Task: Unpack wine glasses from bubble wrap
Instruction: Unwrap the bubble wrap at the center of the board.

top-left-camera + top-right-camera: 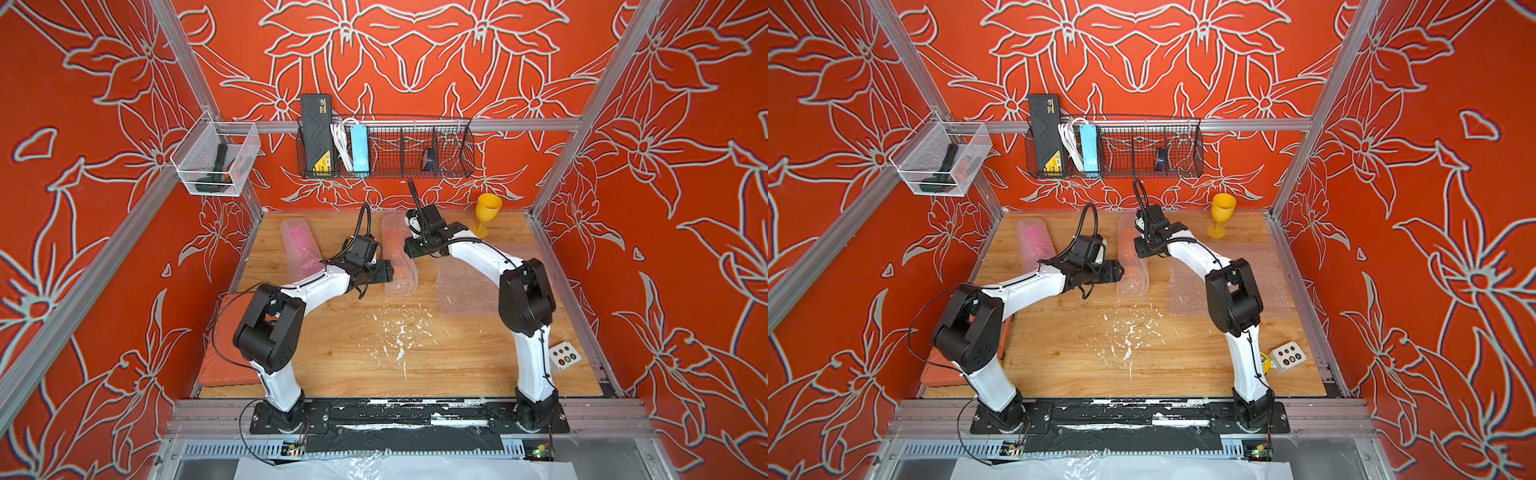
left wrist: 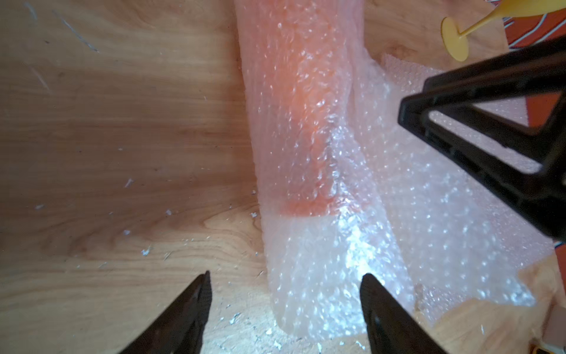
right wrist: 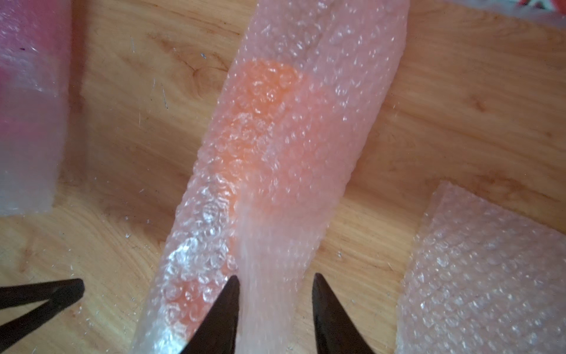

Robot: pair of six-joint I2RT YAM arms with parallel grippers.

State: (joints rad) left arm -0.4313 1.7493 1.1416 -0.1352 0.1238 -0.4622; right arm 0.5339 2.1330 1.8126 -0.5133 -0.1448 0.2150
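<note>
Both arms bend inward over the table (image 1: 374, 332) to the middle bubble wrap roll (image 1: 400, 266) with the orange goblet (image 3: 260, 101) inside, where the left gripper (image 2: 286, 275) is wide open at its near end and the right gripper (image 3: 275, 279) is half parted above its loose flap, grasping nothing.

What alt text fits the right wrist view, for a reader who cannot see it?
A bubble-wrap roll with an orange glass blurred inside lies on a wooden table, the open right gripper poised over one end. A roll showing pink and a flat wrap sheet lie to either side.
</note>
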